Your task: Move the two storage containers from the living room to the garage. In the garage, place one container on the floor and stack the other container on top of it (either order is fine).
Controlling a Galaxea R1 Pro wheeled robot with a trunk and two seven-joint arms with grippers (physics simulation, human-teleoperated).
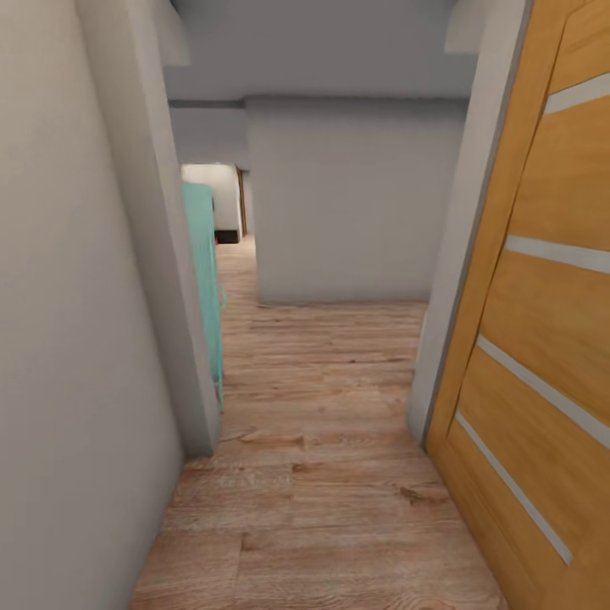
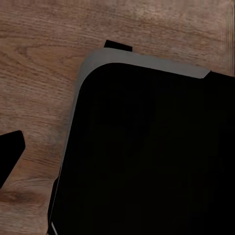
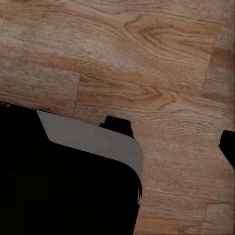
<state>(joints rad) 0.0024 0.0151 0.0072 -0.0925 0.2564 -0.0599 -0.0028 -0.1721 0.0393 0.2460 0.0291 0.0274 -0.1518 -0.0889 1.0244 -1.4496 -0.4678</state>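
I am in a narrow corridor with light wood-plank flooring point(image 1: 322, 474). The two storage containers are out of view, and so are the living room and the garage with its floor. In the left wrist view a dark fingertip point(image 2: 9, 155) of my left gripper hangs over the planks beside my black, grey-edged base point(image 2: 147, 156). The right wrist view has a dark fingertip point(image 3: 229, 147) of my right gripper at the picture's edge, near the same base point(image 3: 63, 186). Too little of either gripper is visible to tell open from shut.
A wooden door with pale slats point(image 1: 542, 339) stands close on the right. A grey wall corner point(image 1: 161, 280) juts in on the left, with a teal piece of furniture point(image 1: 203, 288) behind it. A grey wall point(image 1: 356, 203) blocks straight ahead; the passage point(image 1: 230, 216) continues at the back left.
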